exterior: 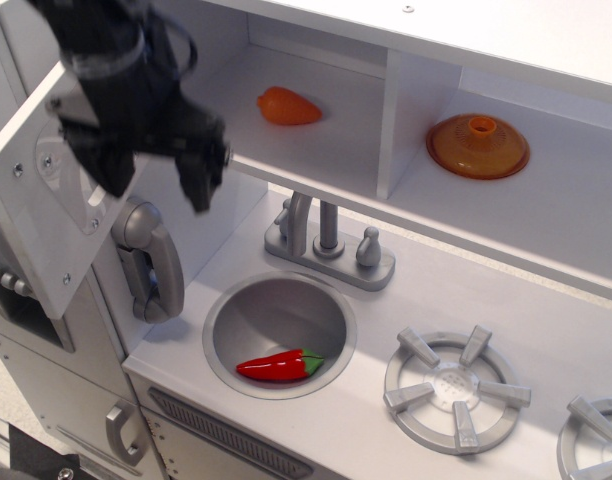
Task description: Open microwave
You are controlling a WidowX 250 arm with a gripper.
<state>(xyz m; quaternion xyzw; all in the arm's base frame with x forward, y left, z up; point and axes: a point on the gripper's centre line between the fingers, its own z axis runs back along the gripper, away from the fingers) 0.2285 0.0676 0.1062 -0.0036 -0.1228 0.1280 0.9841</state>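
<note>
My claw point(158, 172) hangs apart beside the microwave door point(41, 215); light, stiff panel, its handle probably facing away

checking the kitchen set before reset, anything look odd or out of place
A red chili pepper lies in the sink, an odd spot for it. The microwave door hangs swung wide open beside the gripper. Nothing looks spilled or damaged.

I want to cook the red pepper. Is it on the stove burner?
No, the red pepper lies inside the round sink, and the burner beside it has nothing on it.
</note>
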